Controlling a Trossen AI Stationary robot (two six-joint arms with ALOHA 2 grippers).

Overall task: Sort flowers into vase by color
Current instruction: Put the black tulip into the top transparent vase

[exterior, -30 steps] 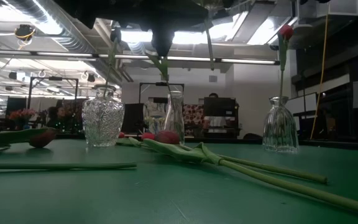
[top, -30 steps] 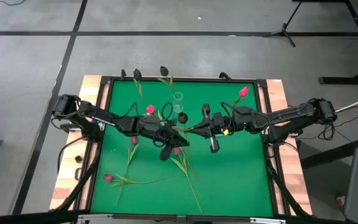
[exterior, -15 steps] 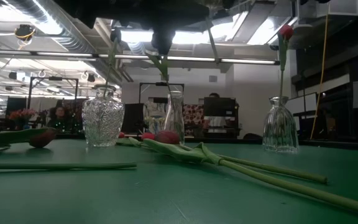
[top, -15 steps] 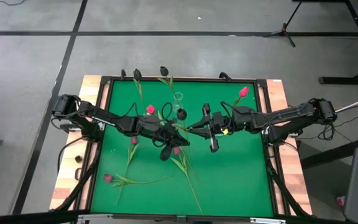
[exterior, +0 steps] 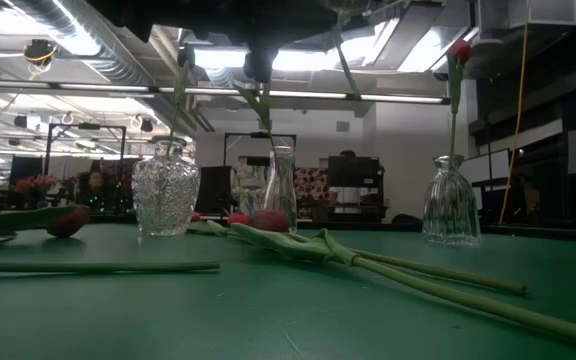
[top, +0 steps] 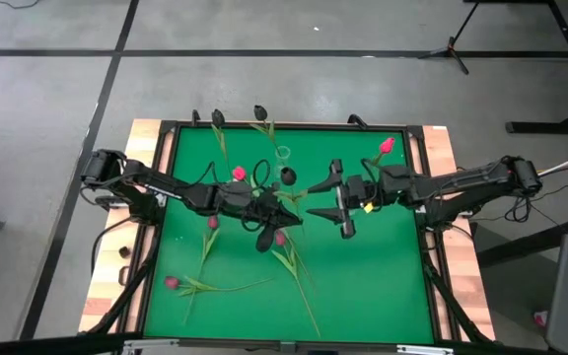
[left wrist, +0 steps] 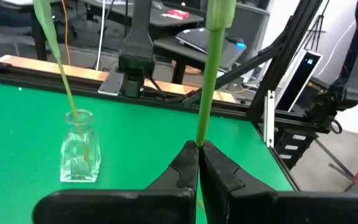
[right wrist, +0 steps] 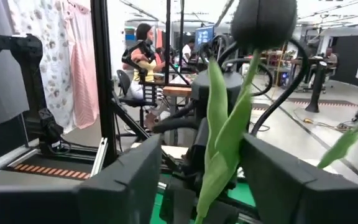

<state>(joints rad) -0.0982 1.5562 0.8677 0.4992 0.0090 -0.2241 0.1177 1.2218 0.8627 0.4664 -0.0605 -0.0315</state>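
My left gripper [left wrist: 199, 149] is shut on the green stem of a near-black tulip whose head [top: 289, 176] stands up over mid table. My right gripper [top: 317, 200] is open just right of it. Its fingers stand either side of the tulip's leaves [right wrist: 219, 143] without touching them. Three glass vases stand at the far side: a cut-glass one [exterior: 165, 190], a slim one [exterior: 280, 190], and a bell-shaped one [exterior: 451, 200] holding a red tulip [exterior: 460, 50]. Several tulips lie on the green mat [top: 383, 286], among them a pink one [top: 171, 283]. My left gripper pinches the near-black tulip's stem [left wrist: 201, 134] between its two fingertips, well below the head. The fingers come about level from the table's left and lie across the stem. The tulip stands roughly upright in the hold, head up, clear of the mat.
Long stems [exterior: 418, 275] lie slanting across the near middle of the mat. Two dark tulip heads [top: 218, 116] [top: 260, 111] show over the far edge. A raised frame [top: 432, 197] borders the mat. People sit at desks in the room beyond.
My right gripper has opened, let go of the dark tulip and drawn back a little toward the table's right edge. My left gripper has kept its hold, and the tulip stays upright in it.
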